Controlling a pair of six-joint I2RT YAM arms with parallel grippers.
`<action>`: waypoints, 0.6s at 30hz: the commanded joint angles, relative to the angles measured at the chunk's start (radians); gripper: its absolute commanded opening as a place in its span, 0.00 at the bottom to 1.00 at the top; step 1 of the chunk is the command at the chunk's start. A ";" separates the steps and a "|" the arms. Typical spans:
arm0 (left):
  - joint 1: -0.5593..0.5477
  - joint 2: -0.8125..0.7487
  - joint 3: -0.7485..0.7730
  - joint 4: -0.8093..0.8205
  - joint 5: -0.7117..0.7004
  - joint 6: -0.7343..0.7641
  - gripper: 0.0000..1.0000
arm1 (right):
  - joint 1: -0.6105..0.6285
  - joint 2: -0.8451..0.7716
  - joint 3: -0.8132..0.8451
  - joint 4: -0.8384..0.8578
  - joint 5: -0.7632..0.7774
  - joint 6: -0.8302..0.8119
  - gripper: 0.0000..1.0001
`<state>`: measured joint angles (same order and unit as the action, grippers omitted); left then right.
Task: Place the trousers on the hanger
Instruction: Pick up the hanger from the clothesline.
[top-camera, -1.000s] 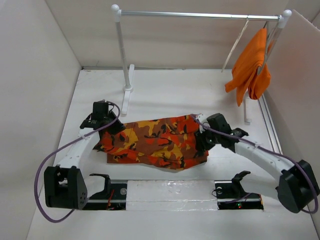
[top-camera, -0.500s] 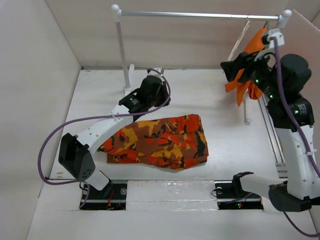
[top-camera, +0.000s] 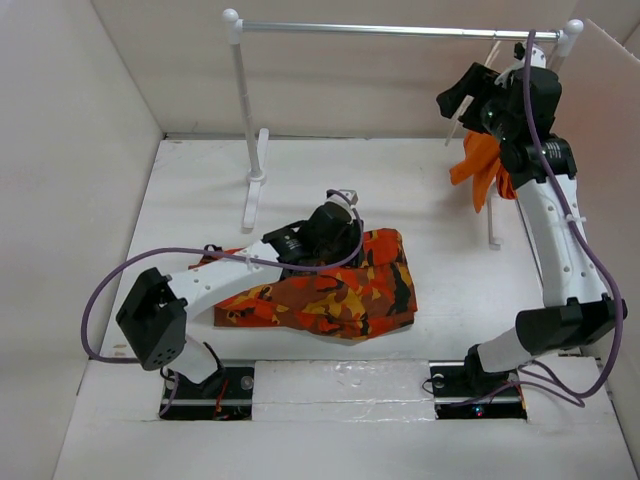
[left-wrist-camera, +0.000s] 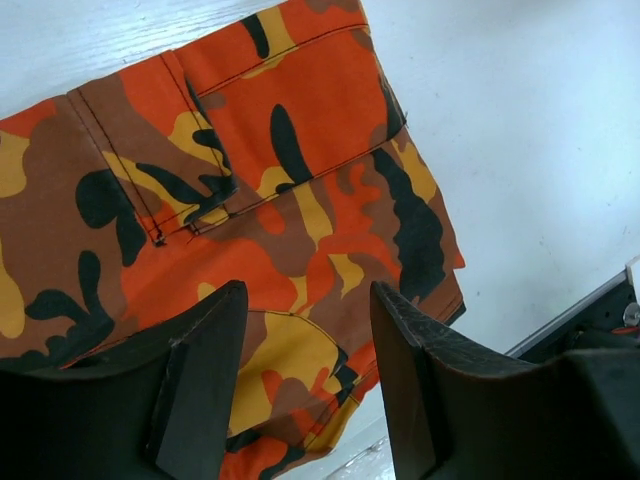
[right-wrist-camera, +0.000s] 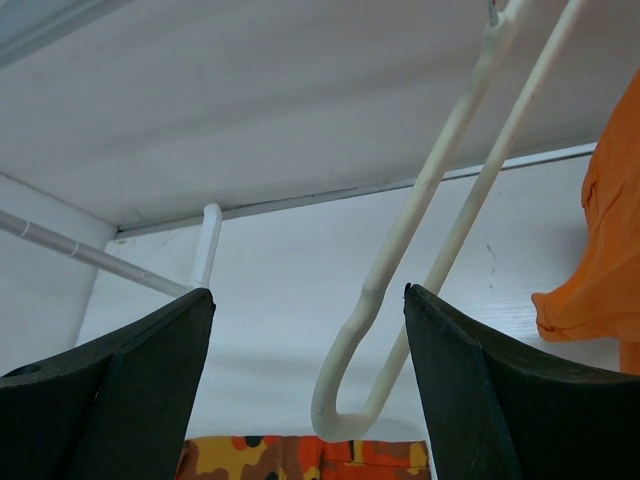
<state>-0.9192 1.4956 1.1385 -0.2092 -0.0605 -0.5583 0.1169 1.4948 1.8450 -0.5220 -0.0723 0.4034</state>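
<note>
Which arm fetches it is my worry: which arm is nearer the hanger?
Right. The right arm is up by the rail, the hanger just ahead of its open jaws; the left arm is low over the trousers, well away.

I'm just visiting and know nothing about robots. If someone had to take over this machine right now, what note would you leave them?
Left gripper: open, empty, poised over the trousers.
Right gripper: open, up at the hanger, which shows between its spread jaws, not gripped.
Trousers: folded on the table.
Hanger: hanging from the rail, beside an orange garment.
Done: nothing hung yet.
Left: take the hanger, then get the trousers onto it.
</note>
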 joint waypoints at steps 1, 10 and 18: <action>0.011 -0.051 -0.029 0.031 0.008 0.012 0.48 | -0.008 -0.041 0.002 0.100 0.066 0.095 0.82; 0.011 -0.090 -0.071 0.036 -0.013 0.012 0.46 | 0.004 -0.050 -0.222 0.293 0.005 0.210 0.75; 0.011 -0.101 -0.097 0.045 -0.012 -0.008 0.44 | 0.004 -0.073 -0.296 0.393 0.008 0.233 0.49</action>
<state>-0.9089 1.4307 1.0531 -0.1947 -0.0681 -0.5587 0.1181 1.4540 1.5494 -0.2646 -0.0521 0.6128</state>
